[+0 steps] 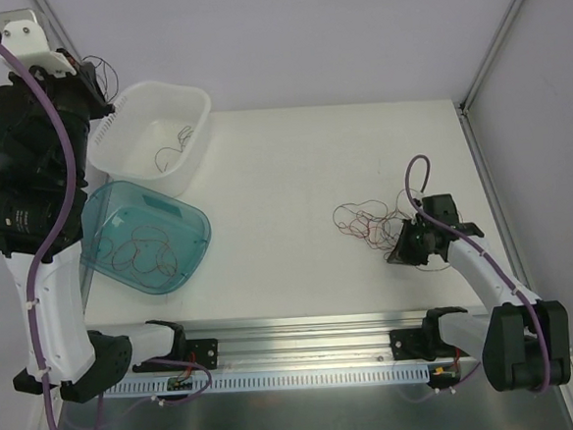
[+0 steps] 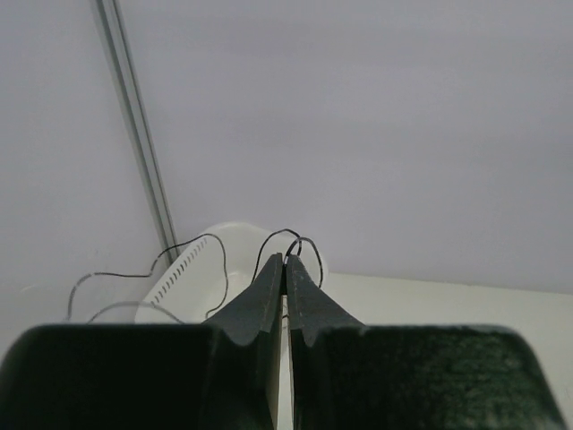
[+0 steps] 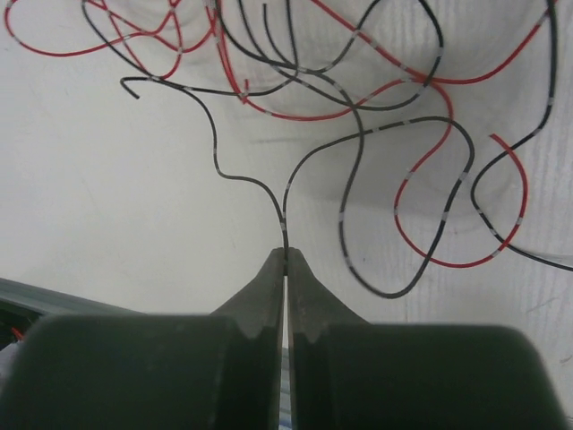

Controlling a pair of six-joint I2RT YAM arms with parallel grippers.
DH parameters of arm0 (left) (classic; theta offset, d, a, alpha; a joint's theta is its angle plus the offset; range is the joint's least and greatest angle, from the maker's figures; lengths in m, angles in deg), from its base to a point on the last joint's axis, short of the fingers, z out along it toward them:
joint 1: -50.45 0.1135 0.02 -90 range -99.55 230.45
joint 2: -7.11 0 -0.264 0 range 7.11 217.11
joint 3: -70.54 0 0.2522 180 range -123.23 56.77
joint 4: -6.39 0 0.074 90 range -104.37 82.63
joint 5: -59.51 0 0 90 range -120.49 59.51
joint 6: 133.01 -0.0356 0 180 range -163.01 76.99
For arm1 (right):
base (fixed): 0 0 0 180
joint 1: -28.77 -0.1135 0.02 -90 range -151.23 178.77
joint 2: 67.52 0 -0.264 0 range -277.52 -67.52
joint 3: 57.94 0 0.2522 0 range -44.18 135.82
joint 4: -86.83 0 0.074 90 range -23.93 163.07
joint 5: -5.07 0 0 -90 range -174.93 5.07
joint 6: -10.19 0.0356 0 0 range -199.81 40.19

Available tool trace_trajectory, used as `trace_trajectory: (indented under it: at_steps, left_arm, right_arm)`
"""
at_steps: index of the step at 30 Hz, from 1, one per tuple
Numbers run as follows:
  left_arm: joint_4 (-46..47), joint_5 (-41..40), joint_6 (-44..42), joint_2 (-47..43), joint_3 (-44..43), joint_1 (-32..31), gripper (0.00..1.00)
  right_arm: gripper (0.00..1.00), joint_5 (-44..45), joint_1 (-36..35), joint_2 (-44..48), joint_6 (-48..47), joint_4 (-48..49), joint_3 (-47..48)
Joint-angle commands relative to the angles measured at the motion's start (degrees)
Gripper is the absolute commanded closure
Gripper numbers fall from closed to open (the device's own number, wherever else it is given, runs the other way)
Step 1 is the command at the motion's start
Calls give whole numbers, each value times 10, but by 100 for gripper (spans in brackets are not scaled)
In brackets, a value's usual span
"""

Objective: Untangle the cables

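A loose tangle of red and black cables (image 1: 366, 219) lies on the white table right of centre, spread across the top of the right wrist view (image 3: 358, 107). My right gripper (image 1: 397, 251) sits low at its near right edge, shut (image 3: 286, 253) on a black strand (image 3: 283, 215) that runs up into the tangle. My left gripper (image 1: 95, 76) is raised high at the far left, above the white basket. It is shut (image 2: 286, 260) on a thin black wire (image 2: 215, 260) that loops over the tips and trails off to the left.
A white slotted basket (image 1: 195, 98) at the back left holds a few dark wires (image 1: 178, 144). In front of it a clear blue tub (image 1: 200, 221) holds red wires (image 1: 142, 255). A metal rail (image 1: 306, 346) runs along the near edge, and walls close the back and right.
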Motion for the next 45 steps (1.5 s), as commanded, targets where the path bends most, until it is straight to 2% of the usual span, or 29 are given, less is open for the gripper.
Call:
trace_trajectory:
  at_steps: [1,3,6,7,9,10,12,13,16,19,24,28,33,42,44,45]
  left_arm:
    - [10,40,-23,20,-18,5,100]
    - [10,35,-31,28,-23,5,100]
    - [11,28,-44,48,-30,15,100]
    - [13,31,-44,60,-33,19,100]
    - [15,39,-40,75,-49,32,100]
    - [15,45,-37,91,-56,36,100]
    - [15,52,-35,110,-83,48,100]
    - [16,57,-35,129,-94,52,100]
    - [18,63,-34,168,-138,74,100]
    - [31,84,-12,199,-166,101,100]
    - [64,122,11,249,-204,115,100]
    - [90,118,17,295,-199,150,100]
    - [130,143,51,331,-116,198,100]
    - [151,192,72,374,15,206,99]
    - [149,202,75,380,40,207,88]
    - [149,204,77,378,48,206,63]
  right_arm:
    - [99,-38,-15,1,-12,-14,45]
    - [95,-35,-28,10,-22,-29,56]
    - [78,-28,-59,37,-29,-42,73]
    - [68,-26,-77,46,-31,-45,75]
    - [57,-20,-94,64,-32,-54,84]
    - [48,-18,-108,70,-33,-56,87]
    - [38,-17,-126,85,-35,-60,91]
    - [29,-16,-132,88,-36,-61,93]
    - [16,-17,-147,103,-42,-63,99]
    - [9,-21,-154,114,-59,-67,108]
    - [5,-21,-157,116,-83,-68,117]
    - [5,-38,-157,105,-81,-59,119]
    - [5,-36,-160,88,-76,-52,111]
    - [5,-28,-165,68,-73,-41,111]
    - [5,-27,-166,66,-73,-43,113]
    - [5,-22,-166,66,-73,-46,118]
